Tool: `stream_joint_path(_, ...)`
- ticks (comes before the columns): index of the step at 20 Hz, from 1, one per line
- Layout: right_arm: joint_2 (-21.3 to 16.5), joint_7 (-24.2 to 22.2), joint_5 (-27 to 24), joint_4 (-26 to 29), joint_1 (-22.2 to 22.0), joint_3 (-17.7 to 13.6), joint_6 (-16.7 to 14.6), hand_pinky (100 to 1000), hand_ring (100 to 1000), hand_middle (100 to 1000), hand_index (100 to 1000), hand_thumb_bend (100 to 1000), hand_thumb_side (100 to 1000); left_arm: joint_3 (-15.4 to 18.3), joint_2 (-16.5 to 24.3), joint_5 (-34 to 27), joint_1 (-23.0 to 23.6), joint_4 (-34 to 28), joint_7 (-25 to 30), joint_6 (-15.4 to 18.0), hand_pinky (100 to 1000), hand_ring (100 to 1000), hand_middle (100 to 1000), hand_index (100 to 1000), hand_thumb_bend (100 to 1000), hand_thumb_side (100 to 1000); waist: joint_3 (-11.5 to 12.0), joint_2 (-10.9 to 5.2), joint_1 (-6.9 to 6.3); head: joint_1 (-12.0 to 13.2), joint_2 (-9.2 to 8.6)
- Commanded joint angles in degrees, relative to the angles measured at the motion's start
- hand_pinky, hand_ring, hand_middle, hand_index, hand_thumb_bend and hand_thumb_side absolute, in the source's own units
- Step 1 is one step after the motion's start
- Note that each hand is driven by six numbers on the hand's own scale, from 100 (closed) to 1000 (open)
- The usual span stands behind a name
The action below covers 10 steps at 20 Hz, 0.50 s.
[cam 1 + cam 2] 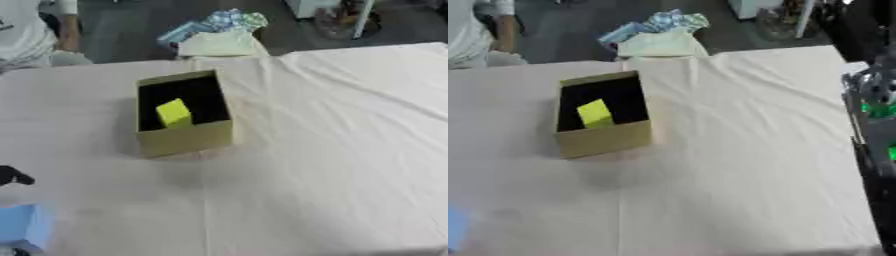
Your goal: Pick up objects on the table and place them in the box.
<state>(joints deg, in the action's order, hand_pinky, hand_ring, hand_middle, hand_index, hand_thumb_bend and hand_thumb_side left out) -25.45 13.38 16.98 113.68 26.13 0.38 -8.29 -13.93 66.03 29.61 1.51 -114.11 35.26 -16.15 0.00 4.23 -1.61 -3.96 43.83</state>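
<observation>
A yellow block [173,113] sits inside the open box [185,141] on the desk [332,165]. A blue thing [21,225] lies at the desk's left corner. Only a dark bit of the left hand [12,176] shows, so I cannot tell about its fingers.

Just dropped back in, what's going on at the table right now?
Nothing is being handled at the moment. The open box stands on the white tablecloth with a yellow block already inside. A blue object lies at the lower left edge, beside a dark part, possibly the left robot hand, too little to tell.
</observation>
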Motion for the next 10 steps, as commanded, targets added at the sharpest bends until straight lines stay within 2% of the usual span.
stream_joint_path(1,-0.82,0.02,-0.11,0.91,0.88,-0.16,0.01,812,743,589,850,100,732,0.39,0.97,1.24,-0.48,-0.49,1.17,-1.21,841,906,865,935,845,523,-0.09,-0.4,0.05,0.03,0.29)
stream_joint_path(5,-0.78,0.0,-0.16,0.91,0.9,-0.1,0.03,812,743,588,850,100,733,0.03,0.58,2.87,-0.58,-0.49,3.09,-2.56,826,892,847,933,857,504,-0.26,-0.31,0.12,0.07,0.29)
stream_joint_path(10,-0.72,-0.04,-0.24,0.91,0.89,-0.05,0.11,812,742,586,850,100,735,-0.18,-0.21,4.98,-0.63,-0.25,5.52,-4.64,808,869,828,929,854,422,-0.5,-0.16,0.23,0.06,0.29)
